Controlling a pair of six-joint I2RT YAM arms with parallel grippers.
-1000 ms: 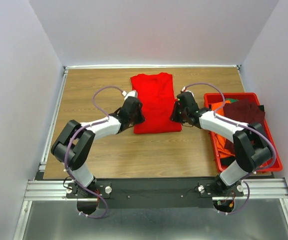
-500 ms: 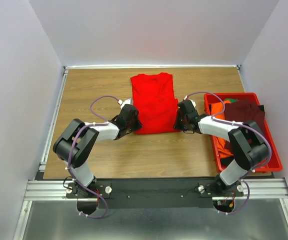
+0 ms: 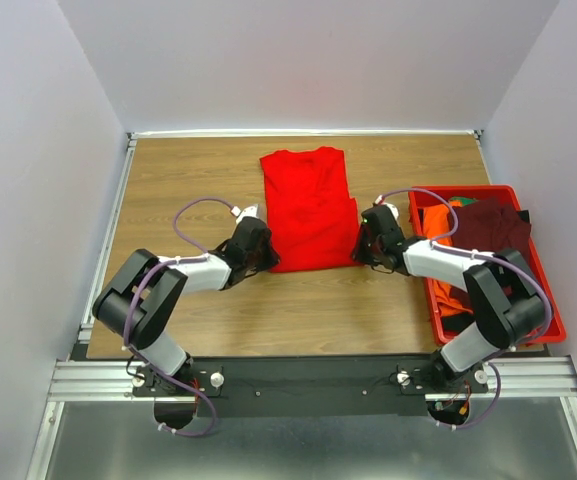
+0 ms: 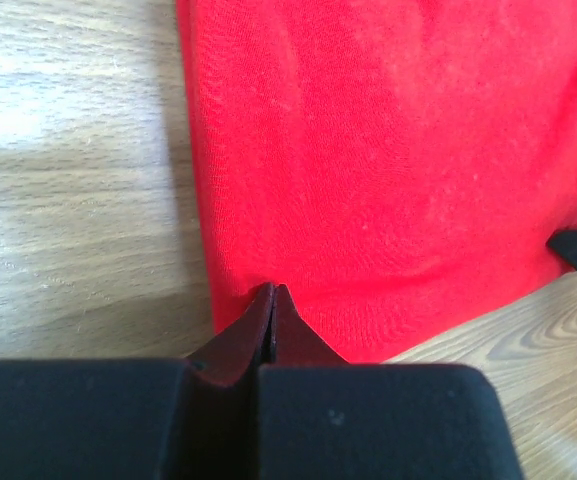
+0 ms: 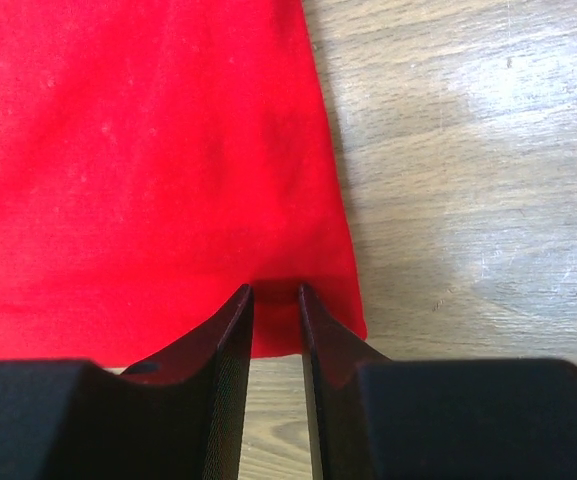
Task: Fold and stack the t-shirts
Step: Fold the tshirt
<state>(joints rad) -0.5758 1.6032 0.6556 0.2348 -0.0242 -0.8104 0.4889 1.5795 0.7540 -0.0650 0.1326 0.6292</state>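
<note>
Red t-shirt (image 3: pixel 310 205) hem, left fingers (image 4: pixel 238 340) closed, right fingers (image 5: pixel 223 345) parted, wood table (image 3: pixel 168 180) alongside

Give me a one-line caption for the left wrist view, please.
Left gripper shut on the hem of the red t-shirt lying on the wooden table.

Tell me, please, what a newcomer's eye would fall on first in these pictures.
The bright red t-shirt lies folded into a long strip in the middle of the table. The left end effector and right end effector meet its near hem, one at each corner. At the right edge sits a red bin heaped with orange and maroon cloth.
</note>
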